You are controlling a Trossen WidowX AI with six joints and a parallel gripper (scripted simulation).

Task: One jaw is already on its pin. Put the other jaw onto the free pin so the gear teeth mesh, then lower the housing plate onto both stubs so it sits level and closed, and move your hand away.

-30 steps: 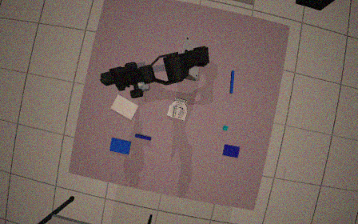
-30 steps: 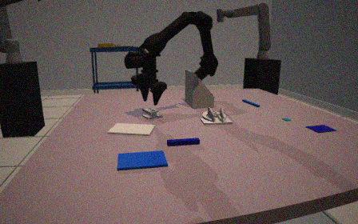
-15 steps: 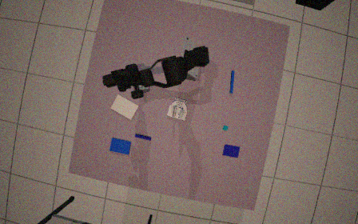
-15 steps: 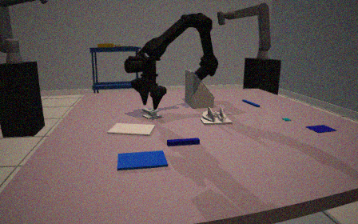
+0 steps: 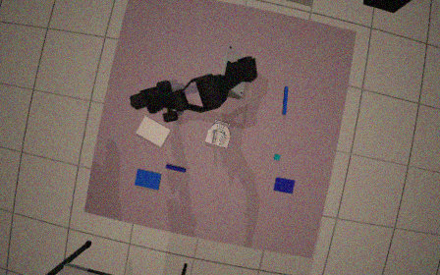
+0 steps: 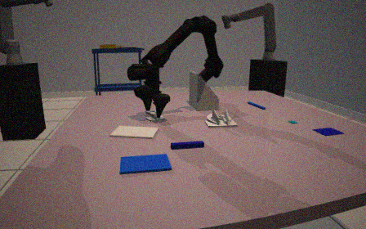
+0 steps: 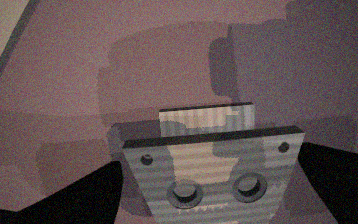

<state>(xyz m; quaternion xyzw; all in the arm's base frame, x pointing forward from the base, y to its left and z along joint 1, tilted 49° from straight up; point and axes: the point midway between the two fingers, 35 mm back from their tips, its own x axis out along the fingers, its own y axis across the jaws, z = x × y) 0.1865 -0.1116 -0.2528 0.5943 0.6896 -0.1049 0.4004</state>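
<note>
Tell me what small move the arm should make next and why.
I'd probably close the gripper gently on the housing plate: the fingers stand open on either side of it in the wrist view, with nothing gripped, and the plate isn't on the base assembly yet. Whether the second jaw is seated, I can't tell.

Robot arms stand on black pedestals (image 6: 22, 102) (image 6: 267, 77) behind a pink-topped work table (image 6: 245, 176) (image 5: 314, 206) in a robotics lab. A blue cart (image 6: 118, 51) stands near a plain wall (image 6: 86, 24), above pale floor tiles (image 5: 393, 196) (image 6: 57, 110).
</note>
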